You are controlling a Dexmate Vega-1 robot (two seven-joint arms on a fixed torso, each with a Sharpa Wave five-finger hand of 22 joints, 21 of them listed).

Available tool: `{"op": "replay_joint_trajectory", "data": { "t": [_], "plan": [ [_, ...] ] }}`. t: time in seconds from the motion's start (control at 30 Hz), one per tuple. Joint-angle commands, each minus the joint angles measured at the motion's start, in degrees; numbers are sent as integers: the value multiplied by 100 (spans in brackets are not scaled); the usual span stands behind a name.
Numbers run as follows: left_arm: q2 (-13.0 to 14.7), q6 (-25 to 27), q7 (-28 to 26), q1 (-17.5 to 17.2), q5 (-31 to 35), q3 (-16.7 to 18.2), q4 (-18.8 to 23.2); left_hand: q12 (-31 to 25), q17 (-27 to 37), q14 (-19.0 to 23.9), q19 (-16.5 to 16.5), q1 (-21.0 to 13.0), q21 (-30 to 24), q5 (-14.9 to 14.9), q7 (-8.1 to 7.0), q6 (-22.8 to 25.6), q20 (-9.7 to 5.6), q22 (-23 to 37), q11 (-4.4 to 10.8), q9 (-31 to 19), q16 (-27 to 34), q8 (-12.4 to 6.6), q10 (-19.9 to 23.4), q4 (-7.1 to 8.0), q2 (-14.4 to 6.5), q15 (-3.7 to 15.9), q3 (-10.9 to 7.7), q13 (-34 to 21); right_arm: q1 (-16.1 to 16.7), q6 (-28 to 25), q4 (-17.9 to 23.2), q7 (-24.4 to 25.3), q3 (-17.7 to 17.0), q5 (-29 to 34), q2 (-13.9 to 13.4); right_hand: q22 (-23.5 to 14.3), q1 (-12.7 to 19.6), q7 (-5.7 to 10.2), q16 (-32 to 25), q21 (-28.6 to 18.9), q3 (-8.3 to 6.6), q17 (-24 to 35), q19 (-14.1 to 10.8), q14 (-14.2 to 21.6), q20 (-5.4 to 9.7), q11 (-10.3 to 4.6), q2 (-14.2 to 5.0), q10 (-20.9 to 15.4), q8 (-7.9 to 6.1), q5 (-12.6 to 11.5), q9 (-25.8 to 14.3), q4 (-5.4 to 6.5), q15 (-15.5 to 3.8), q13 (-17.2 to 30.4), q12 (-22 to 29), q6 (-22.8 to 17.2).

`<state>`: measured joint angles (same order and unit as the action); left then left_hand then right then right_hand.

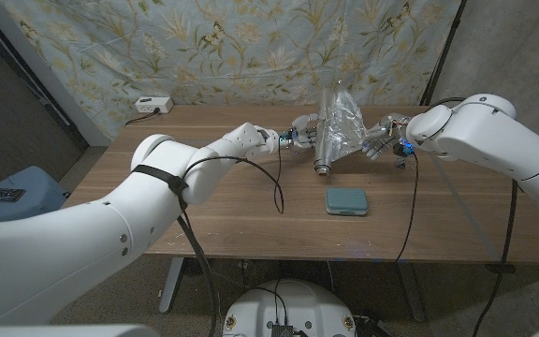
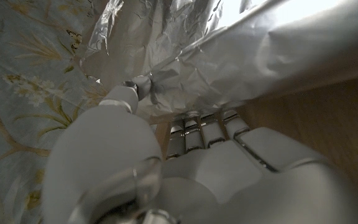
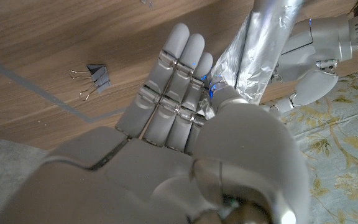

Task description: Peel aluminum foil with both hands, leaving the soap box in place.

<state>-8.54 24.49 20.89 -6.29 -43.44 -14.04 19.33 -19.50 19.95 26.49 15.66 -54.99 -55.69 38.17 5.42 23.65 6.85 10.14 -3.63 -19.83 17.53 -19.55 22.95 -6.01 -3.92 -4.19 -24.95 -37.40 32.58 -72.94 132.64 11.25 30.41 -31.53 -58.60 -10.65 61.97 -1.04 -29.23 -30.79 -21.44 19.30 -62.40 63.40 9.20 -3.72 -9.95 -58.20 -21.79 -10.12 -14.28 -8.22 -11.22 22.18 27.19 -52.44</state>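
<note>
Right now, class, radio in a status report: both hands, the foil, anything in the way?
Left hand and right hand both grip the foil, lifted. Soap box bare on table, untouched. Nothing blocking.

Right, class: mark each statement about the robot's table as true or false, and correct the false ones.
1. Both hands hold the foil. True.
2. The soap box is wrapped in foil. False: it lies bare on the table, apart from the foil.
3. The foil is lifted off the table. True.
4. The left hand rests on the soap box. False: it grips the foil.
5. The right hand is on the foil. True.
</note>
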Motion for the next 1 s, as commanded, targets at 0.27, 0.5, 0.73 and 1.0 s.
{"op": "replay_joint_trajectory", "data": {
  "t": [0.27,0.5,0.73,1.0],
  "plan": [
    [-431,-48,-300,-418,793,1323,415,-3,-23,24,22,389,91,-379,19,-40,18,12,-14,27,-34,95,17,90,14,-10,164,-17,-51,-131,109,39,41,6,-48,-16,24,-88,30,-59,-74,64,-30,33,48,5,41,-5,27,13,-23,-24,-126,68,44,-110],
    [-724,-119,-355,-420,1752,2232,415,6,-37,27,26,423,105,-461,18,-57,24,12,-16,30,-37,115,17,90,-3,-14,166,-18,-75,-133,111,32,74,23,-58,-15,19,-89,54,-79,-85,85,-20,30,55,-3,44,13,36,13,-33,-24,-121,102,48,-111],
    [-1045,-82,-389,-373,2732,3393,415,12,-70,75,63,391,119,-588,14,-29,9,12,-9,34,-27,127,44,21,-40,-9,127,-19,-104,-104,94,4,101,45,-70,-13,20,-102,65,-100,-95,107,-18,41,57,-4,49,11,45,13,-39,-30,-125,132,59,-114],
    [-1477,-124,-526,-298,3696,4942,415,20,-127,138,150,384,140,-781,4,1,-39,10,25,42,-24,160,87,-70,-81,40,73,-23,-210,-161,101,-57,182,74,-72,-12,11,-83,73,-124,-100,134,-16,61,61,-18,50,10,56,14,-46,-26,-119,164,69,-115]
  ]
}}
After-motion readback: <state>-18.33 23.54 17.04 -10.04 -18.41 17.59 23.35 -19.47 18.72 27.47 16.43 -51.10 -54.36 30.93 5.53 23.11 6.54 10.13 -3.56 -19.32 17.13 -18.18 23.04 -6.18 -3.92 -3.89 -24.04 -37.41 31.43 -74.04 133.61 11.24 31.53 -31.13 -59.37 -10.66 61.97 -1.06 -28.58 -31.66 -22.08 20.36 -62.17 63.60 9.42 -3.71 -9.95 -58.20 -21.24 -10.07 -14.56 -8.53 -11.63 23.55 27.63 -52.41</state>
